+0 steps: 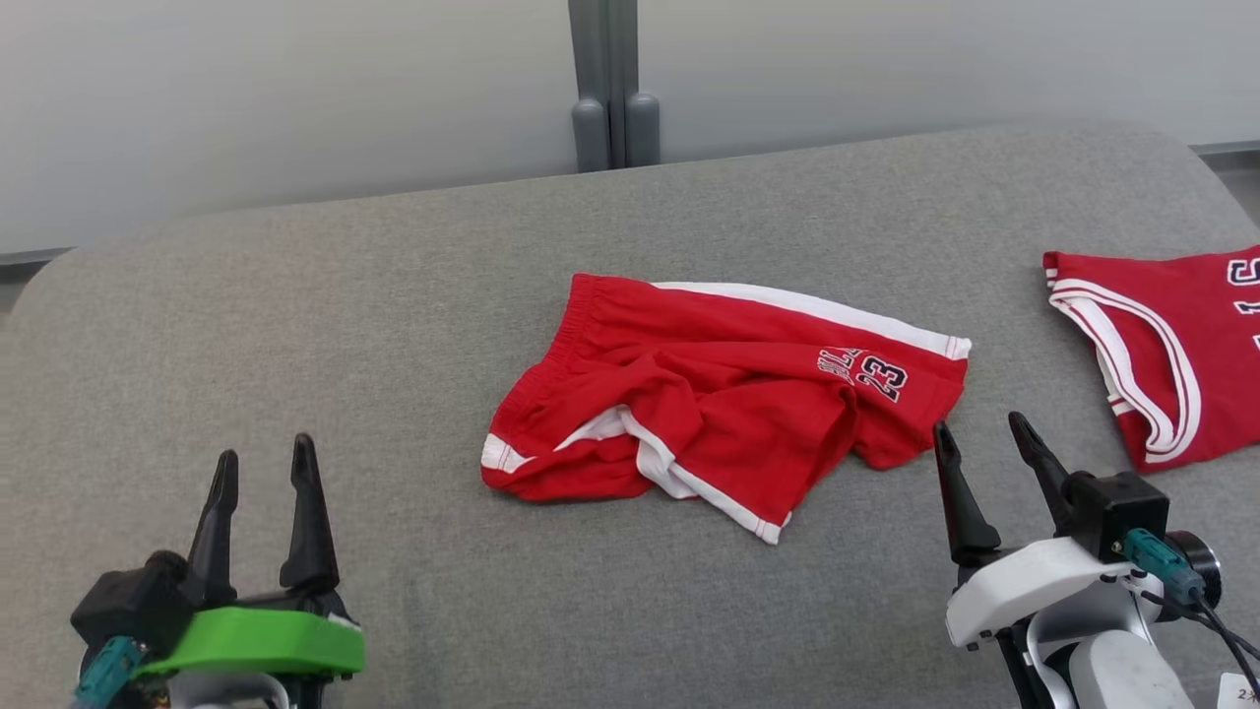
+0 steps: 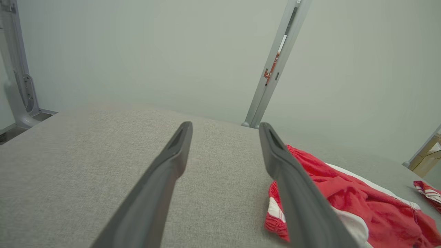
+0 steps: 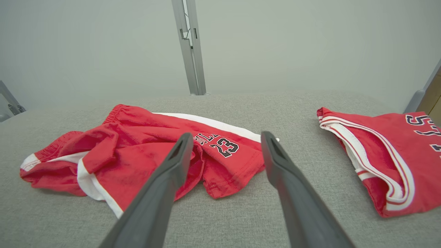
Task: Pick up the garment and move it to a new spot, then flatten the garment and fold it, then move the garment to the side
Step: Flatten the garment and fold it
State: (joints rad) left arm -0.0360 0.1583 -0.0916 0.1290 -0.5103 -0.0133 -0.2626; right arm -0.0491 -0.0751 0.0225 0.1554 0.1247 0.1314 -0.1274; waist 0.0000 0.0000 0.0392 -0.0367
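The garment [image 1: 728,394] is a pair of red shorts with white trim and the number 23, lying crumpled and partly bunched in the middle of the grey padded table [image 1: 394,295]. My left gripper [image 1: 264,451] hovers at the lower left, well clear of the shorts, open and empty. In the left wrist view, the left gripper [image 2: 225,124] points over bare cloth, with the shorts [image 2: 344,193] off to its right. My right gripper [image 1: 979,423] stands open just right of the shorts' hem. The right wrist view has the right gripper [image 3: 226,134] in front of the shorts [image 3: 137,151], holding nothing.
A red jersey [image 1: 1171,345] with white trim lies flat at the table's right edge, also seen as the jersey [image 3: 389,151] in the right wrist view. A grey post [image 1: 615,89] stands behind the table against a pale wall. Bare table surface spreads to the left and front.
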